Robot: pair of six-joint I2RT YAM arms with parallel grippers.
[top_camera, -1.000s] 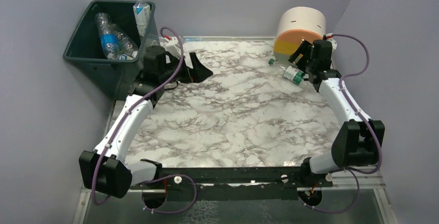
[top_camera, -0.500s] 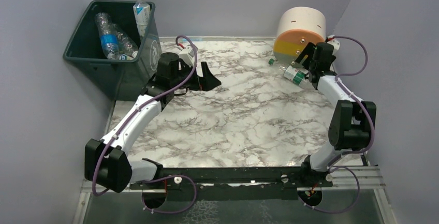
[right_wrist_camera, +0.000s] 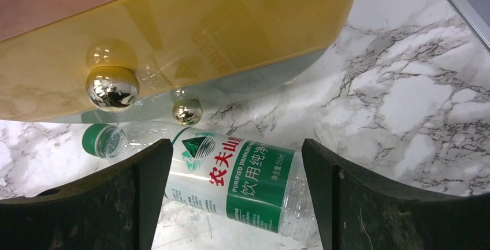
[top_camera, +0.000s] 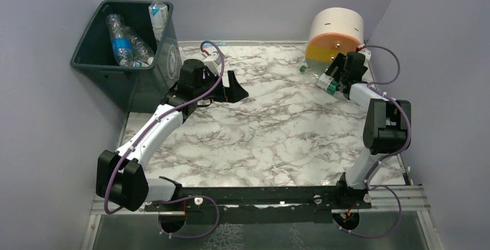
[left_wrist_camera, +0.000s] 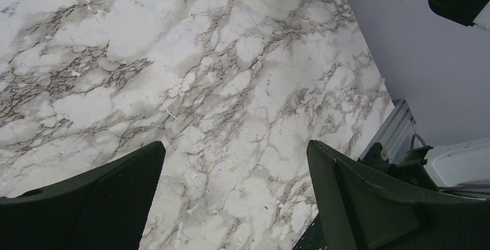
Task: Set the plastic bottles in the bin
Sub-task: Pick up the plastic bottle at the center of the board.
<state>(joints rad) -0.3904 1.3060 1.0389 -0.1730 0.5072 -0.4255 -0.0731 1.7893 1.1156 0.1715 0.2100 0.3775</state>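
One plastic bottle (top_camera: 325,81), clear with a green cap and a green-and-white label, lies on the marble table against the big cylinder. In the right wrist view this bottle (right_wrist_camera: 242,178) lies crosswise between my open right gripper's (right_wrist_camera: 236,146) fingers, its cap (right_wrist_camera: 95,140) past the left finger. From above, the right gripper (top_camera: 335,77) hovers over it. The dark green bin (top_camera: 110,67) stands at the far left corner with clear, blue-labelled bottles (top_camera: 122,45) inside and one upright bottle (top_camera: 156,14) leaning on its far right wall. My left gripper (top_camera: 236,87) is open and empty right of the bin; its wrist view shows the left gripper (left_wrist_camera: 236,146) over bare marble.
The cream, orange and yellow cylinder (top_camera: 336,36) lies on its side at the far right, with shiny round knobs (right_wrist_camera: 112,87) on its yellow face just behind the bottle. The right wall runs close beside the right arm. The table's metal edge (left_wrist_camera: 398,129) shows near the left gripper.
The left arm has swung right, away from the bin, still open and empty. The right arm has folded its elbow upward, and its gripper has edged toward the front, over the bottle.
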